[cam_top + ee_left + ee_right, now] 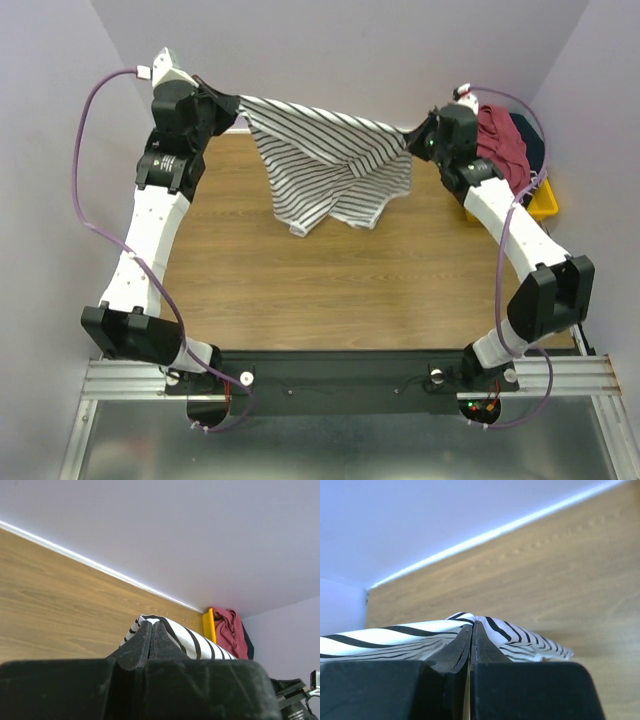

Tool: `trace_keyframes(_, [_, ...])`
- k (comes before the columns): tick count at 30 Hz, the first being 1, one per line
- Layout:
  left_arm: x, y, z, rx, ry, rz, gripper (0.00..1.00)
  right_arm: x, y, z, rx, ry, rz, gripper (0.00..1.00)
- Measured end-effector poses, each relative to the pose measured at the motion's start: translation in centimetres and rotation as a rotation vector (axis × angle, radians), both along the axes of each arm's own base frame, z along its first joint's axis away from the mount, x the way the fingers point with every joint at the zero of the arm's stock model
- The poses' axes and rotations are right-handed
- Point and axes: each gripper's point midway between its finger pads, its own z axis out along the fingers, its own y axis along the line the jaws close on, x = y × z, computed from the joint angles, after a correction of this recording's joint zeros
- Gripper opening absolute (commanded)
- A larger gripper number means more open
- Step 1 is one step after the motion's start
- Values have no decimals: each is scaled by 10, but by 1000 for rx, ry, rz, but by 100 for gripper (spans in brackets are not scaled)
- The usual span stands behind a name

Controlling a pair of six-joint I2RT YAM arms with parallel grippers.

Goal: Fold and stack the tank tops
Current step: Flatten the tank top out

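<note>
The soft striped top (pixel 330 170) is held up over the far edge of the table (pixel 300 290), pinched tight by the left gripper (pixel 235 108) and right gripper (pixel 410 135). The red top (pixel 503 138) is half hidden.

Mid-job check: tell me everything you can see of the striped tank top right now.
The striped tank top is soft white cloth with thin black stripes. It hangs stretched between both arms over the far side of the table, upper edge nearly taut. The left gripper pinches one end, the right gripper the other, both shut on cloth. The body droops in uneven folds; whether its lowest corners touch the wood is unclear.
</note>
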Motion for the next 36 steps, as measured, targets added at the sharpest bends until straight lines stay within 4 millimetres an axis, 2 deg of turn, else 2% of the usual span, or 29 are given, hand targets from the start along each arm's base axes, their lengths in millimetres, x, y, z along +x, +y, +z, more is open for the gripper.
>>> trace_keyframes(2, [2, 3, 13, -3, -24, -1, 0, 12, 0, 26, -12, -46, 7, 0])
trace_keyframes(3, [4, 4, 19, -4, -34, 0, 0, 15, 0, 33, -16, -55, 8, 0])
trace_keyframes(4, [4, 6, 23, -4, -42, 1, 0, 21, -1, 52, -24, -85, 11, 0])
trace_keyframes(7, [2, 8, 32, -7, -59, 3, 0, 26, -4, 83, -39, -131, 12, 0])
trace_keyframes(8, [-1, 8, 32, -8, -61, -2, 0, 25, -5, 96, -47, -150, 14, 0])
trace_keyframes(10, [-7, 8, 25, -11, -60, -8, 0, 20, -8, 107, -60, -164, 21, 0])
trace_keyframes(12, [-23, 10, -2, -17, -17, -11, 0, 11, -9, 103, -72, -147, 35, 0])
trace_keyframes(13, [-37, 11, -26, -23, 22, -16, 0, -3, -11, 86, -84, -104, 49, 0])
trace_keyframes(14, [-45, 11, -38, -25, 43, -19, 0, -13, -12, 75, -91, -77, 61, 0])
trace_keyframes(15, [-57, 11, -58, -28, 78, -25, 0, -27, -14, 61, -95, -44, 75, 0])
trace_keyframes(18, [-82, 10, -97, -42, 146, -43, 0, -78, -23, -2, -121, 99, 103, 0])
trace_keyframes(20, [-95, 9, -122, -51, 191, -53, 0, -100, -27, -33, -136, 180, 116, 1])
trace_keyframes(21, [-98, 9, -131, -56, 209, -55, 0, -104, -28, -42, -141, 204, 118, 0])
trace_keyframes(23, [-98, 7, -166, -64, 289, -56, 0, -99, -27, -61, -156, 257, 120, 0])
trace_keyframes(24, [-98, 7, -166, -64, 289, -56, 0, -91, -25, -74, -166, 291, 122, 0])
trace_keyframes(27, [-81, 6, -198, -65, 350, -41, 0, -58, -18, -122, -201, 394, 131, 0])
trace_keyframes(28, [-76, 6, -211, -62, 377, -32, 0, -44, -14, -140, -211, 428, 137, 7])
trace_keyframes(30, [-67, 7, -247, -51, 446, -15, 0, -26, -8, -193, -231, 525, 149, 21])
trace_keyframes(31, [-65, 7, -265, -46, 482, -11, 0, -22, -7, -212, -237, 559, 153, 40])
trace_keyframes(32, [-65, 7, -276, -42, 504, -7, 0, -22, -7, -238, -249, 613, 157, 48])
trace_keyframes(33, [-66, 8, -293, -37, 543, 1, 0, -24, -8, -255, -248, 650, 153, 56])
trace_keyframes(34, [-67, 9, -303, -34, 566, 7, 0, -16, -4, -251, -233, 622, 158, 67])
trace_keyframes(36, [-72, 12, -323, -34, 612, 20, 0, -11, -7, -237, -230, 576, 131, 71])
